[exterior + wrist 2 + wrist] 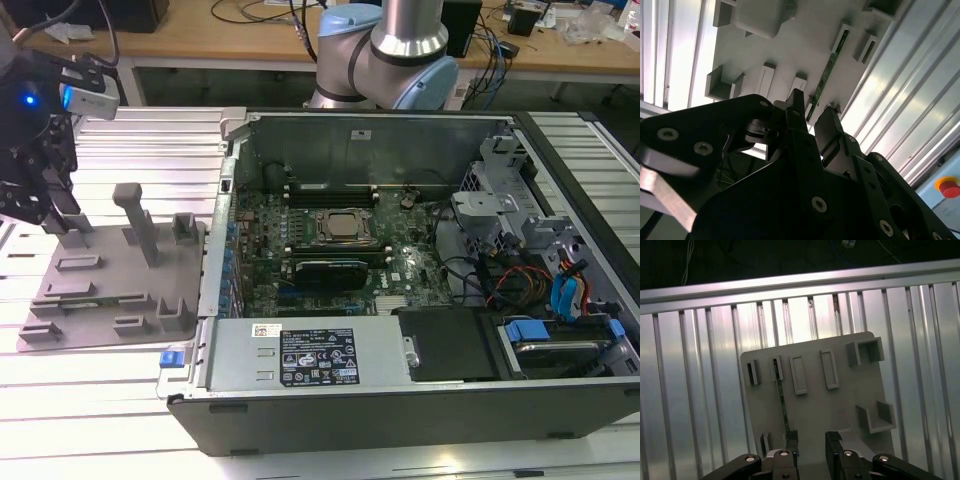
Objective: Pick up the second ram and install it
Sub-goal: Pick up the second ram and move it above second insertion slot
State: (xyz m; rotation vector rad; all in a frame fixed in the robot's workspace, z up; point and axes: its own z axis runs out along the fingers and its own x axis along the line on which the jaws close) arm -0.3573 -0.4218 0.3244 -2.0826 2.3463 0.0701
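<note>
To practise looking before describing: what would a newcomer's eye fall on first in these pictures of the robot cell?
The open black computer case with its green motherboard takes up the exterior view's right. At that view's left lies a grey plastic holder plate; in both wrist views a thin green memory stick stands on edge in it, the black gripper, jaws apart, near one end.

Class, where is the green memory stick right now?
In both wrist views the memory stick stands on edge in the grey holder tray, just beyond the open gripper; the tray lies at the exterior view's left of the computer case.
</note>
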